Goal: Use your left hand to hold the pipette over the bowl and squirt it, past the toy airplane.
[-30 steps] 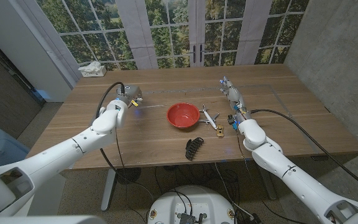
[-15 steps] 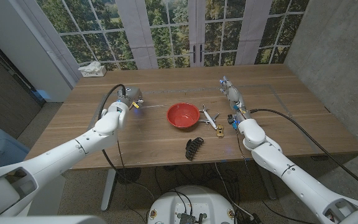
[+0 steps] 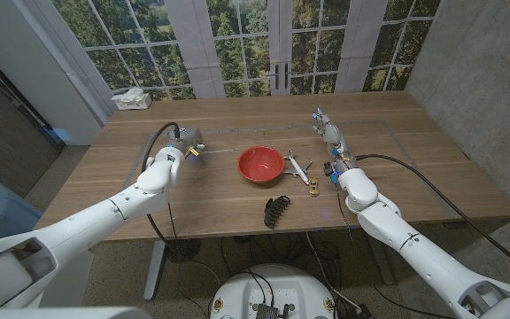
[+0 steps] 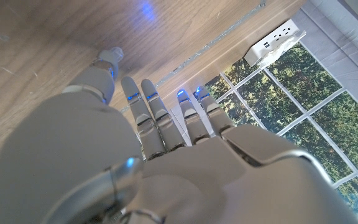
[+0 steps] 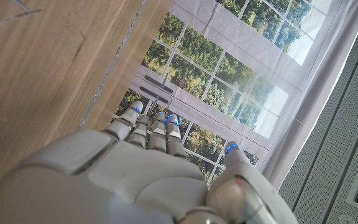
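Observation:
The red bowl [image 3: 261, 164] stands at the middle of the wooden table [image 3: 397, 155]. Just right of it lies the small white toy airplane [image 3: 297, 166]. My left hand [image 3: 182, 144] is over the table left of the bowl, about a bowl's width away. Its fingers [image 4: 160, 112] are partly bent and nothing shows in them. My right hand [image 3: 328, 133] is right of the airplane with its fingers [image 5: 157, 127] stretched toward the windows, also holding nothing.
A black hair clip [image 3: 275, 210] lies near the front edge, in front of the bowl. A small tan object [image 3: 313, 187] sits right of it, by my right wrist. A white box [image 3: 131, 97] stands at the far left corner. Black cables run along both arms.
My left arm has edged slightly to the right, toward the bowl. The right arm and the objects have not moved.

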